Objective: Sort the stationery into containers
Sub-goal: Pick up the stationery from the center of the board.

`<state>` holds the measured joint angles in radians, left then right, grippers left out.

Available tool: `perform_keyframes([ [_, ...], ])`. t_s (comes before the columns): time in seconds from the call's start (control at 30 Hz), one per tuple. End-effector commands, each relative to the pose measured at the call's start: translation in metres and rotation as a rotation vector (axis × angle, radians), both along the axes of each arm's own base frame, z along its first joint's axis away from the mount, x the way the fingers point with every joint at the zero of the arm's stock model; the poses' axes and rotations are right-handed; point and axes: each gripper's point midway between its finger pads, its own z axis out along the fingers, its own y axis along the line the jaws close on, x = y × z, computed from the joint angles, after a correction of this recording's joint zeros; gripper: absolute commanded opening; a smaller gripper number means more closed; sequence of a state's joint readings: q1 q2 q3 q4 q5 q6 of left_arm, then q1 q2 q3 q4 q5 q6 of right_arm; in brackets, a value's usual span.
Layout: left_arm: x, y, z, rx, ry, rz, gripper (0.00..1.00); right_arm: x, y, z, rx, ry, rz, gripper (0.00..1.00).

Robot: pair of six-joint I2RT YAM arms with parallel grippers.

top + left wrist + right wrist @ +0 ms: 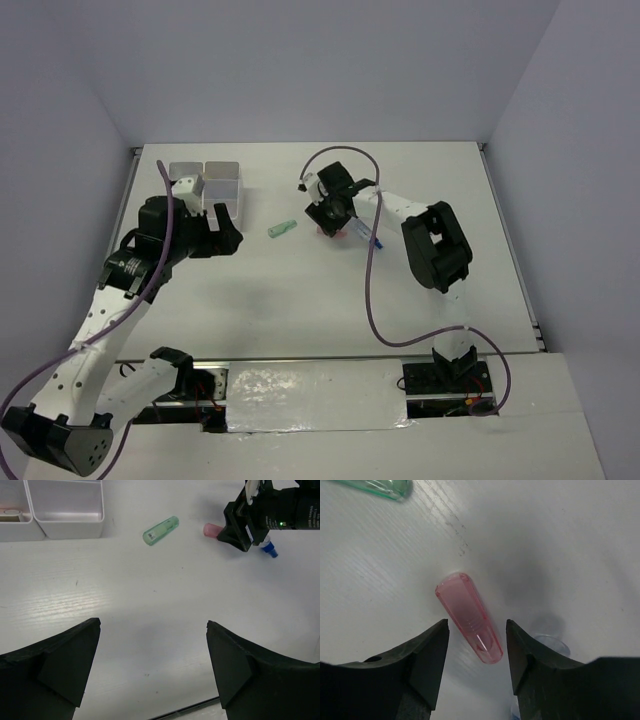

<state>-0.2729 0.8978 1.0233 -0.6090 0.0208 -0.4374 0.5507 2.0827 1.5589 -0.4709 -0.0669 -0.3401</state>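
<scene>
Legible text: none. Green stick (161, 530), ahead of left fingers (55, 665): small dark mark, too small to read.

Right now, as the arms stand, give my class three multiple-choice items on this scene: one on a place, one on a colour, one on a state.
1. Where is the green stick?
A) in a compartment
B) on the table, between the containers and the right gripper
C) on top of a pen

2. What colour is the stick between the right gripper's fingers?
A) pink
B) orange
C) purple

3. How is the left gripper?
A) shut on a pen
B) open, empty
C) shut on nothing

Answers:
1 B, it lies on bare table between them.
2 A, the right wrist view shows it pink.
3 B, its fingers stand wide apart over bare table.
</scene>
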Motion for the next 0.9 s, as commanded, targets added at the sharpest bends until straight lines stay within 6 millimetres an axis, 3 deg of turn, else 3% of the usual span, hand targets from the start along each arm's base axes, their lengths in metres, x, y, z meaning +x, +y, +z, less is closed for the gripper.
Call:
perform_keyframes([
  [0.0,-0.001,0.002,-0.004,0.049,-0.021,-0.042,0.99,-0.006,-0.002,-0.006,-0.031,0.044,0.031,0.56],
  [0.27,-0.001,-0.003,-0.023,0.023,-0.012,-0.051,0.99,-0.032,-0.011,-0.035,-0.072,0.155,0.035,0.54],
  [0.5,-0.003,0.005,-0.027,0.011,0.003,0.016,0.99,-0.070,0.001,-0.039,0.017,0.279,0.090,0.18],
  [0.57,-0.002,0.003,-0.024,-0.021,-0.006,0.033,0.99,-0.081,0.003,-0.040,0.055,0.299,0.090,0.04],
  [0.67,0.002,-0.007,-0.028,-0.136,0.013,0.074,0.99,-0.085,0.015,0.001,0.221,0.223,0.018,0.03],
  [0.7,0.004,-0.013,-0.026,-0.173,0.010,0.066,0.99,-0.076,0.024,0.015,0.278,0.153,-0.006,0.03],
  [0.73,0.006,-0.018,-0.025,-0.211,0.007,0.063,0.99,-0.086,0.022,0.015,0.301,0.153,-0.045,0.03],
  [0.77,0.012,-0.027,-0.021,-0.280,-0.011,0.059,0.99,-0.087,0.031,0.046,0.392,0.110,-0.115,0.03],
  [0.83,0.014,-0.042,-0.014,-0.373,-0.021,0.017,0.99,-0.099,0.043,0.059,0.486,0.031,-0.183,0.00],
  [0.87,0.020,-0.049,-0.007,-0.443,-0.047,0.012,0.99,-0.106,0.050,0.089,0.600,0.015,-0.234,0.00],
])
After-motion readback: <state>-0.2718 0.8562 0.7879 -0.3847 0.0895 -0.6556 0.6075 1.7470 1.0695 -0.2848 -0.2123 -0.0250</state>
